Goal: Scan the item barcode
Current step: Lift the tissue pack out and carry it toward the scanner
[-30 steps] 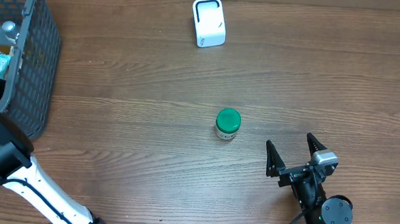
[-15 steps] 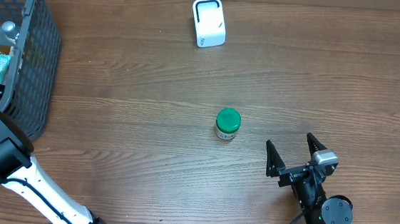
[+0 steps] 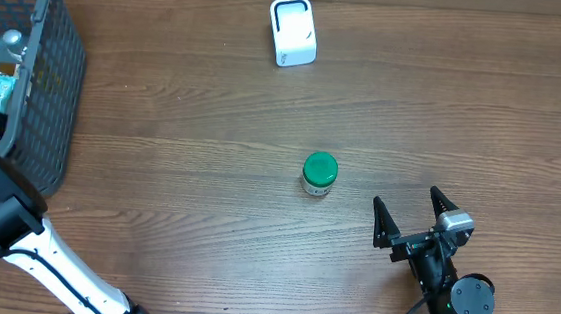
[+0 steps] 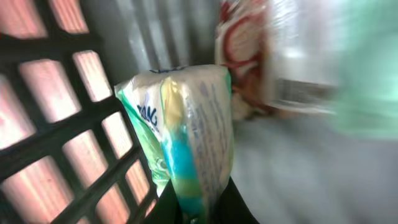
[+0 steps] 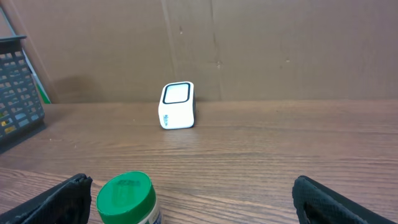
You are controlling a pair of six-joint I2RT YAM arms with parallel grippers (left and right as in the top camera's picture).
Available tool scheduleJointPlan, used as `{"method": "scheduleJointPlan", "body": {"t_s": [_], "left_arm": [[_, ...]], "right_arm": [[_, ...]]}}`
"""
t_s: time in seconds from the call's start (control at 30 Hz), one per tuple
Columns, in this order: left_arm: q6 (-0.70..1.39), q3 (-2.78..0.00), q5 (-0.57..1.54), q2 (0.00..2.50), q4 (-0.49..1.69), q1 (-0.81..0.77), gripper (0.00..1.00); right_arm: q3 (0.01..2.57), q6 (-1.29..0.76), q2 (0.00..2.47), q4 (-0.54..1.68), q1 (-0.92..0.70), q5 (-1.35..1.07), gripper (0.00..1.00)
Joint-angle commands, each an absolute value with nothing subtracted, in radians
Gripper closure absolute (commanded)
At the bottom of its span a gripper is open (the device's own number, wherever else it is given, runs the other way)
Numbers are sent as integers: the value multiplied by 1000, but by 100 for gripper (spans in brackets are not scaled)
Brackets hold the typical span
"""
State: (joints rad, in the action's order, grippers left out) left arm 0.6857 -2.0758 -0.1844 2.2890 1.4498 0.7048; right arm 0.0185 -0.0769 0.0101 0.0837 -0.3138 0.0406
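Since its barcode can presumably reach the scanner (image 3: 292, 31), well outside the basket (image 3: 50, 89), only once lifted out, the left hand (image 4: 198, 214) pinches the packet (image 4: 186, 124) inside that basket, while the right hand (image 3: 406, 199) waits spread wide, empty.

Lone jar (image 3: 319, 173) between right hand (image 3: 406, 195), scanner (image 3: 292, 32)

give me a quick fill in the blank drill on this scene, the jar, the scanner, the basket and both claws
1. The jar has a ___ lid.
2. The left claw is ___ on a packet inside the basket.
3. The right claw stands ___, with nothing between its fingers.
4. The scanner is ___ in colour.
Missing words: green; shut; open; white.
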Motion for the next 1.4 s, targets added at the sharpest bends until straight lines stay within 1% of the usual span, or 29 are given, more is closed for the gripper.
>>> {"method": "scheduleJointPlan", "body": {"t_s": [0.0,0.03,0.17,0.33,0.4,0.5,0.63,0.8,0.93,0.97,1.03,1.13,1.3,1.37], "left_arm": [[622,-2273,-131,2279,1512,702,96],[601,-2355,-102,2277,1549,701,96],[561,-2534,-20,2274,1628,700,96],[496,-2689,128,2273,1690,700,96],[440,-2721,210,2267,1690,699,96],[422,-2743,295,2238,1690,694,96],[422,-2746,308,2163,1689,672,96],[416,-2746,302,2057,1689,601,96],[366,-2746,269,1983,1690,480,96],[366,-2746,221,1966,1690,396,96],[366,-2744,175,1961,1690,321,96],[367,-2722,89,1963,1690,168,96],[410,-2564,-86,1963,1689,-86,96],[435,-2493,-125,1963,1689,-146,96]], "right_arm": [[8,-70,3,81,-307,39,0],[8,-70,3,81,-307,39,0],[8,-70,3,81,-307,39,0],[8,-70,3,81,-307,39,0],[8,-70,3,81,-307,39,0],[8,-70,3,81,-307,39,0],[8,-70,3,81,-307,39,0],[8,-70,3,81,-307,39,0],[8,-70,3,81,-307,39,0],[8,-70,3,81,-307,39,0],[8,-70,3,81,-307,39,0],[8,-70,3,81,-307,39,0],[8,-70,3,81,-307,39,0],[8,-70,3,81,-307,39,0]]}}
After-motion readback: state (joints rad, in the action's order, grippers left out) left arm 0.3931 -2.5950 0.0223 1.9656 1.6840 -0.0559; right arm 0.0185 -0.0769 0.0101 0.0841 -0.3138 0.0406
